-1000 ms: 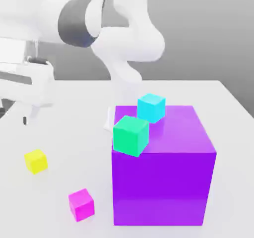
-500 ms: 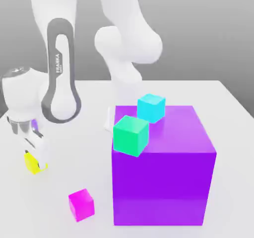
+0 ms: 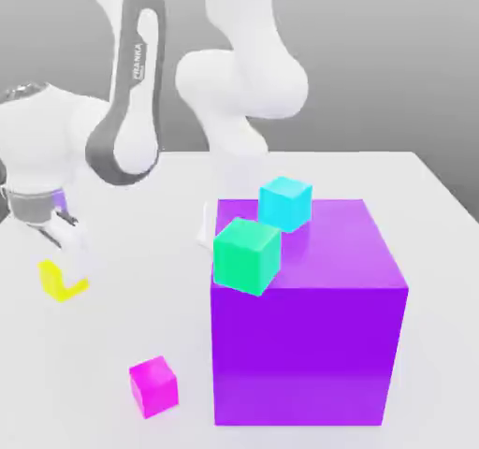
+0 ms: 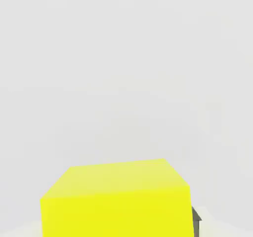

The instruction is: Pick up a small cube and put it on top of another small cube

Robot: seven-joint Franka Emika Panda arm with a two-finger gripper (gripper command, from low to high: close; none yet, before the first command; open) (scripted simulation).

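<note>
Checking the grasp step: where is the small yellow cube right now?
In the exterior view the small yellow cube sits at the left, clamped in the hand, up-left of the magenta cube on the white table.

The small yellow cube [image 4: 116, 201] sits close under the camera, its flat upper face and one side face both showing, the side face a stronger, more saturated yellow than the paler upper one. A dark grey sliver of one finger [image 4: 196, 220] of the tool shows right against one edge of the cube. Behind and around the cube lies the pale, plain white surface [image 4: 123, 73], evenly lit and unmarked
</note>
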